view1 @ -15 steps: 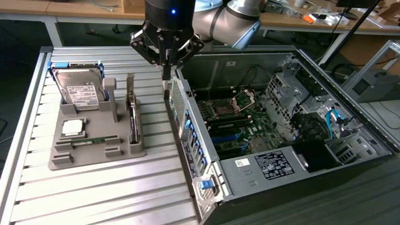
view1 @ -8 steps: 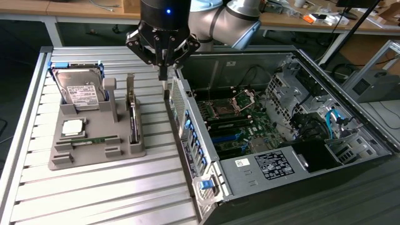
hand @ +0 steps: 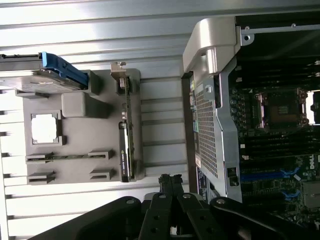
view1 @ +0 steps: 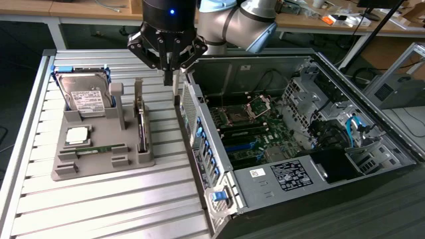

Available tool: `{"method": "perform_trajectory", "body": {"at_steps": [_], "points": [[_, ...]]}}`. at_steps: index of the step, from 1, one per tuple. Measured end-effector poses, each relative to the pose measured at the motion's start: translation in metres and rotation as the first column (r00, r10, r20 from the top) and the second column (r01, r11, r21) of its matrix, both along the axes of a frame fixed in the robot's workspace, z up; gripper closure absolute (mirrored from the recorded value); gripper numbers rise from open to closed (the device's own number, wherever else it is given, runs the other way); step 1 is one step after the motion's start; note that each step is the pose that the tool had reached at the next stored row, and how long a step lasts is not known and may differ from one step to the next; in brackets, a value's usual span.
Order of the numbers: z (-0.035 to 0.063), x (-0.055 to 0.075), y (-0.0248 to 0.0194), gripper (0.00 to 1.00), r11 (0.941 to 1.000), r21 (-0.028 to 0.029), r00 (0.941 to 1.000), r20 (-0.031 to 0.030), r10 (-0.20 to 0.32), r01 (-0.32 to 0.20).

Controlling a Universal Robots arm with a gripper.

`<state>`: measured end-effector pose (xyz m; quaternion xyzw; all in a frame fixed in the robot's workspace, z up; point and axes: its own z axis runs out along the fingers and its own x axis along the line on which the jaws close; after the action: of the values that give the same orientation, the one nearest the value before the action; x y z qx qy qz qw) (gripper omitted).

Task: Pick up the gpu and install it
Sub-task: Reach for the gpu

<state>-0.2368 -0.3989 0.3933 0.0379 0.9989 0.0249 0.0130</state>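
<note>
The gpu (view1: 141, 122) stands on its edge in a slot along the side of the grey holder (view1: 99, 162) nearest the computer case, its metal bracket pointing up at the far end. The wrist view shows the gpu (hand: 126, 150) as a thin dark card in the same slot. My gripper (view1: 170, 74) hangs above the table, over the gap between the holder and the case wall, level with the gpu's nearer part. Its fingers are shut together with nothing between them. From the wrist, the gripper (hand: 170, 181) sits beside the card and apart from it.
The open computer case (view1: 371, 124) lies on the exterior view's right with its motherboard (view1: 249, 124) exposed. The holder also carries a silver hard drive (view1: 85, 97), a square processor (view1: 77, 134) and a green memory stick (view1: 96, 148). Slatted metal table (view1: 119, 204) lies in front.
</note>
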Motion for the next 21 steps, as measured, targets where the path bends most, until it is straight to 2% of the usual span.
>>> {"method": "perform_trajectory", "body": {"at_steps": [21], "points": [[0.0,-0.016,0.0,0.89,1.0,0.0,1.0,0.0,0.0,0.0]]}}
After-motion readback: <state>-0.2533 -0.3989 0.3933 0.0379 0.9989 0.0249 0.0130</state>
